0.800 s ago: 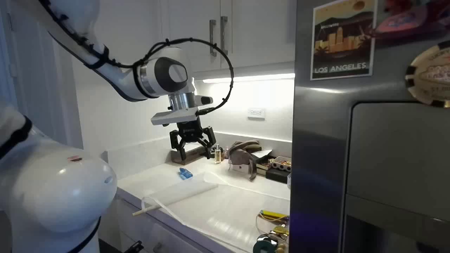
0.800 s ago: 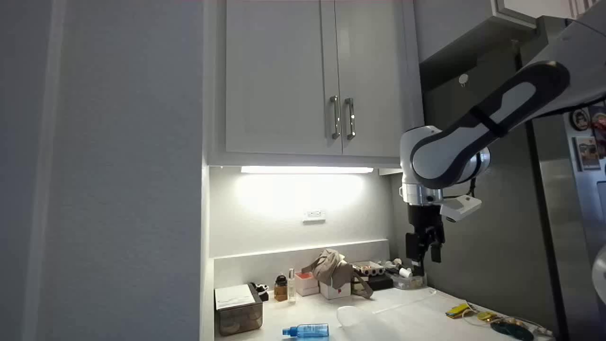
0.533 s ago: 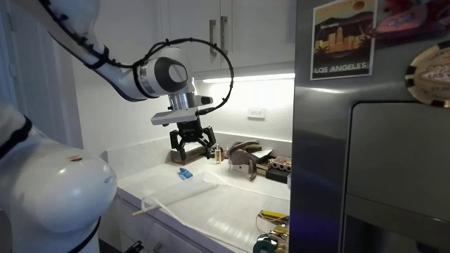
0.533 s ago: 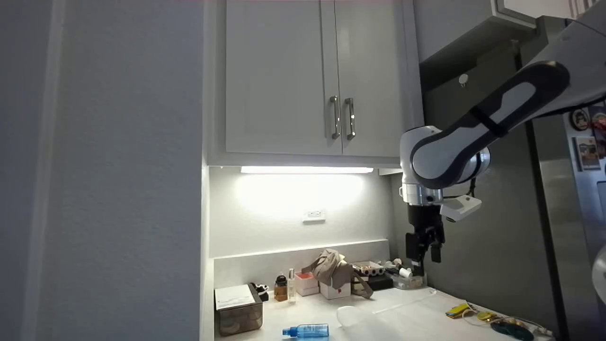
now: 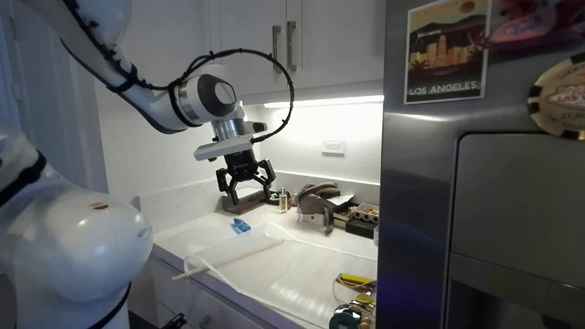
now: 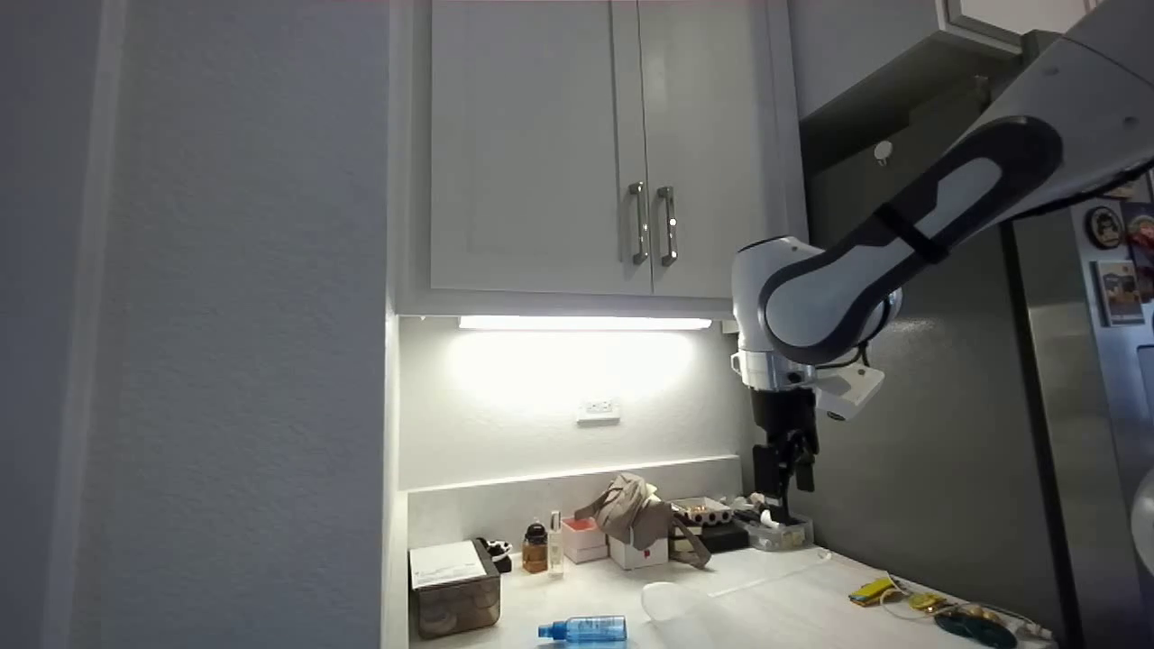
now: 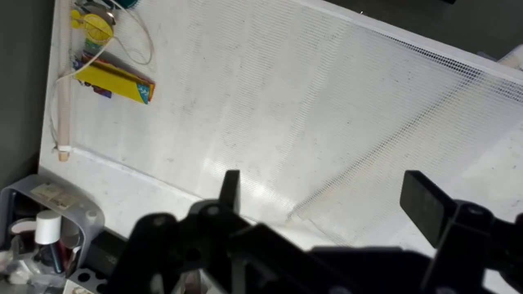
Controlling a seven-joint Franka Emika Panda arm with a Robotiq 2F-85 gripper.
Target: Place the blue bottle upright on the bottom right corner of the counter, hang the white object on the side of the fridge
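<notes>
The gripper [image 5: 251, 200] hangs in the air over the counter [image 6: 541, 599], its two fingers [image 7: 425, 207] spread wide apart. The bottle [image 6: 586, 629] lies on its side on the counter, lower than the gripper and, in an exterior view, well to its left. Beneath the gripper lies the sheet [image 7: 261, 94], filling much of the wrist view. The fridge [image 5: 418, 183] stands to the gripper's right in both exterior views.

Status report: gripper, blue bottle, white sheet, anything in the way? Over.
Gripper open, empty, above the counter. Blue bottle lying on its side. White sheet on the counter, not hung. Possible snag: yellow packet at one end.
</notes>
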